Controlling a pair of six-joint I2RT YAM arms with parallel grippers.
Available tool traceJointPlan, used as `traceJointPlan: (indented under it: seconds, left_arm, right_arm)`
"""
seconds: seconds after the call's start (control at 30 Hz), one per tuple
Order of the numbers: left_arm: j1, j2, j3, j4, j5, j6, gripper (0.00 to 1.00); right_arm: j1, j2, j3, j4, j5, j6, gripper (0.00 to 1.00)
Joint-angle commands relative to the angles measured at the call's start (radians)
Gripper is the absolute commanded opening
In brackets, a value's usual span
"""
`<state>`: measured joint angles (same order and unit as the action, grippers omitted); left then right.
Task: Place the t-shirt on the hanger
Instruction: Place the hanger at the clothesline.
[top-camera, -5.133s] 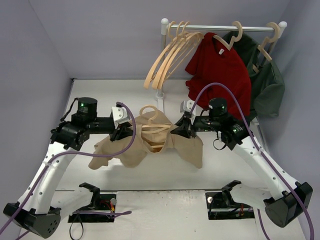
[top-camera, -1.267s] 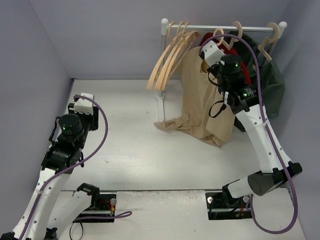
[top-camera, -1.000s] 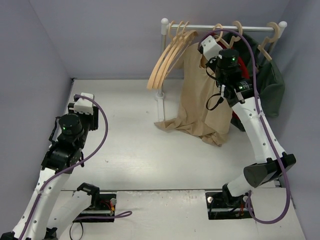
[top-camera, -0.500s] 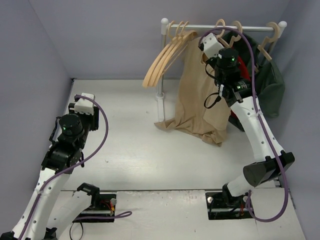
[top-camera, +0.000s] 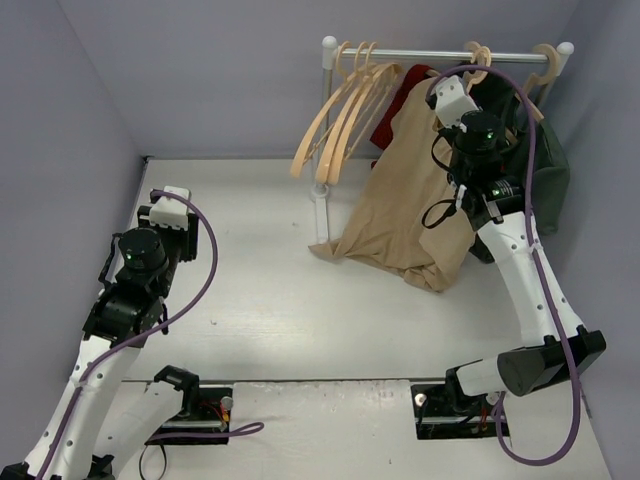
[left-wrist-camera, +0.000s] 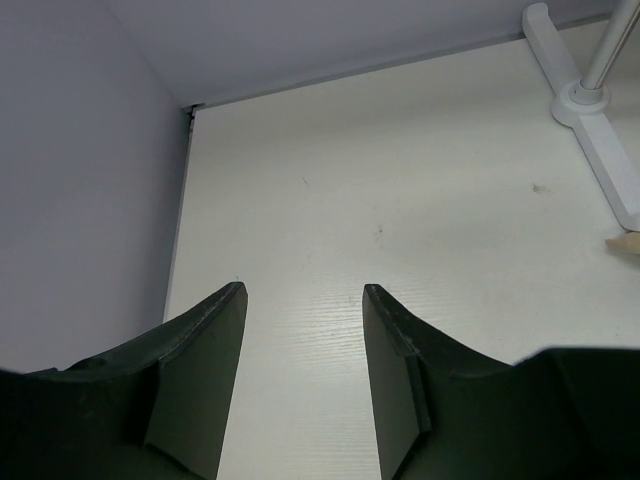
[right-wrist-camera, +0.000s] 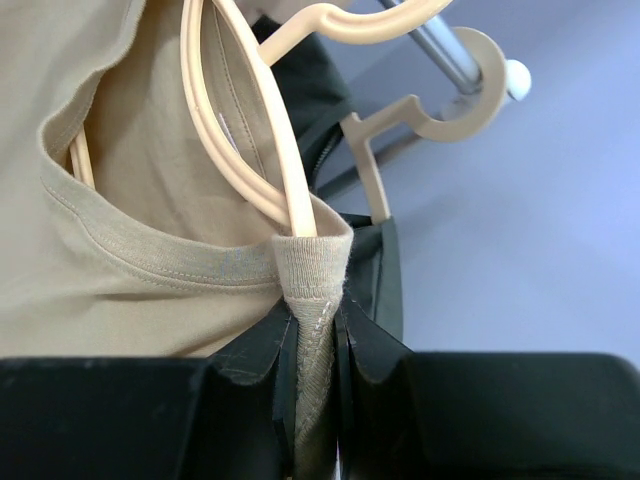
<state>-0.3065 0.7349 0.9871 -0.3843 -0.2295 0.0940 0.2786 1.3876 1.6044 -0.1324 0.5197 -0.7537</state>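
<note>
The tan t-shirt (top-camera: 405, 205) hangs from my right gripper (top-camera: 450, 103) up by the rack's rail, and its lower hem lies bunched on the table (top-camera: 250, 290). In the right wrist view the right gripper (right-wrist-camera: 315, 320) is shut on the t-shirt's collar (right-wrist-camera: 312, 265). The pale wooden hanger (right-wrist-camera: 255, 150) runs through the neck opening, its arm coming out of the pinched fold. Its hook (right-wrist-camera: 335, 15) sits beside the metal rail (right-wrist-camera: 440, 45). My left gripper (left-wrist-camera: 303, 300) is open over bare table at the far left, holding nothing.
Several spare wooden hangers (top-camera: 340, 110) hang at the rail's left end above the rack's post (top-camera: 322, 200). A dark red shirt (top-camera: 392, 115) shows behind the t-shirt, and a dark green garment (top-camera: 545, 170) hangs to the right. Walls close in on three sides.
My right gripper has carried the t-shirt and hanger rightward along the rail, in front of the red shirt. The spare hangers have swung. The left arm has let go of the t-shirt and moved to the far left.
</note>
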Motion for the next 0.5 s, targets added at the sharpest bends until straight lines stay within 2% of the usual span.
traceJointPlan:
  seconds: [0.0, 0.47]
  left_arm:
    - [-0.005, 0.003, 0.013, 0.070, 0.000, 0.007, 0.45]
    - [-0.005, -0.003, 0.012, 0.070, -0.004, 0.012, 0.45]
  right_arm:
    - [-0.002, 0.007, 0.085, 0.181, 0.046, 0.002, 0.00]
    - [0.001, 0.162, 0.242, 0.198, -0.086, 0.006, 0.00]
